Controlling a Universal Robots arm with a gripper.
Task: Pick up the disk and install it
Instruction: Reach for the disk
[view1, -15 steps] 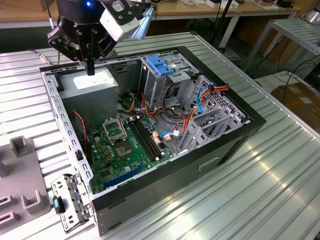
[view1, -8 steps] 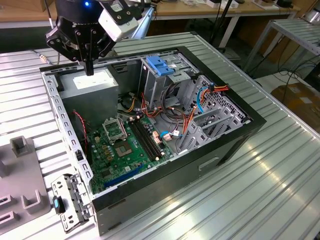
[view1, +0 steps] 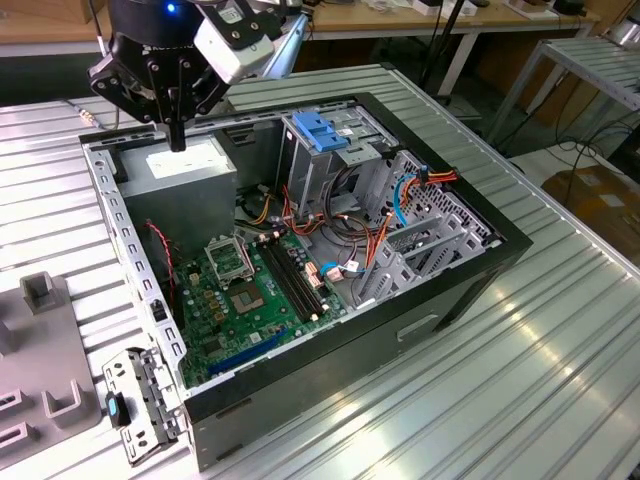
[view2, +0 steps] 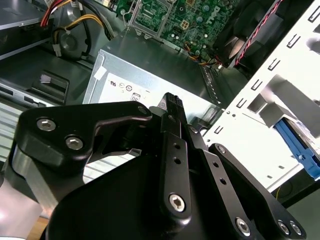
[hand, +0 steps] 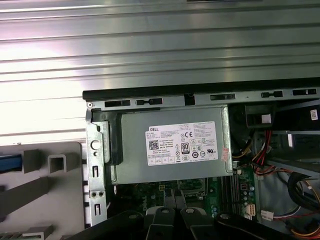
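We see the gripper (view1: 178, 138) pressed together, holding nothing, over the power supply (view1: 190, 172) in the open case (view1: 420, 310). The disk (hand: 10, 162) shows as a blue edge at the grey holder (hand: 55, 182) beside the case

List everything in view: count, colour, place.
table: one, ribbed silver
computer case: one, black, open, on the table
power supply: one, grey, white sticker, in a case corner
motherboard: one, green, case floor
metal cage: one, grey, inside the case
latch: one, blue, atop the cage
cables: several, orange, red, blue, beside the cage
fixture: one, grey, exterior view's left of the case
blue piece: one, on the fixture, cut off
gripper: one, black, shut, empty, above the power supply
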